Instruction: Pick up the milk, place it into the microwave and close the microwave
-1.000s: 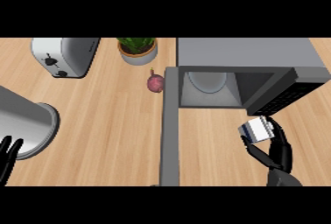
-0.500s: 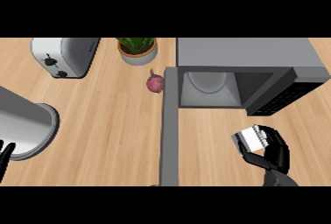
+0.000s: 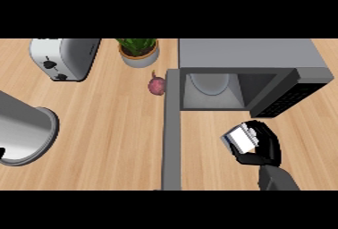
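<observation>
wooden surface [image 3: 119, 134] ran under everything, with the microwave's open door, seen edge-on, dividing it down the middle. we had the milk [image 3: 239, 137] in our right hand [image 3: 260, 145], fingers [image 3: 253, 159] curled round the carton, held in front of the microwave [image 3: 251, 60] and just below its control panel. so pick looked done; we judged the step in hand as the carry toward the cavity [image 3: 214, 89].

next move, as we read it: bring the carton up and to the left into the opening, which sat between the swung-out door and the control panel. control panel edge was close to the hand on the upper right, so that was the side to keep clear of. room to the left of the hand was open surface up to the door.

left hand [image 3: 2, 153] barely showed at the left edge beside a steel pot [image 3: 23, 134]; we could not tell its fingers. toaster [image 3: 63, 56], potted plant [image 3: 138, 51] and a small purple bulb [image 3: 157, 85] sat well away from the path. door closing not yet started.
</observation>
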Action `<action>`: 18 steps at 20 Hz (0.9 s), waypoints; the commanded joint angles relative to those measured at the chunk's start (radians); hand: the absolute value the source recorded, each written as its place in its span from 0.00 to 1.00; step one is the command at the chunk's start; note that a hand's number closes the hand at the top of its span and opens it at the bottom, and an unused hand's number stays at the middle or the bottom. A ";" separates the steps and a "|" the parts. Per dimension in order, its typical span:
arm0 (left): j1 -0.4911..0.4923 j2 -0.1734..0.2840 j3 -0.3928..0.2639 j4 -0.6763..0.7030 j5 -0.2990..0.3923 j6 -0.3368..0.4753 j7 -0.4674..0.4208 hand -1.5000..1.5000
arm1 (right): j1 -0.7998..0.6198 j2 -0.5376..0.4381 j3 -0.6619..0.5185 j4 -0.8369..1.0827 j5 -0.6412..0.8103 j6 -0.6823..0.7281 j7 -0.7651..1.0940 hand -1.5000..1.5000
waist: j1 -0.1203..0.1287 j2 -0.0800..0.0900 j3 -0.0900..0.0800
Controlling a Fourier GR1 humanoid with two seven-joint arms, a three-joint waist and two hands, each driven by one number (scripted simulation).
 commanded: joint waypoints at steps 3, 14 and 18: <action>0.046 -0.016 0.018 0.003 0.007 -0.027 -0.008 0.00 | 0.087 0.035 0.121 -0.291 0.025 0.038 0.139 1.00 | -0.011 -0.005 -0.002; 0.079 0.024 0.106 0.054 0.080 -0.133 -0.060 0.00 | 0.451 0.101 0.365 -0.996 0.021 -0.156 0.523 1.00 | -0.003 -0.001 -0.001; -0.007 0.005 0.089 0.124 0.009 -0.101 -0.081 0.00 | 0.504 0.102 0.505 -1.195 0.004 -0.315 0.660 1.00 | -0.005 0.001 0.000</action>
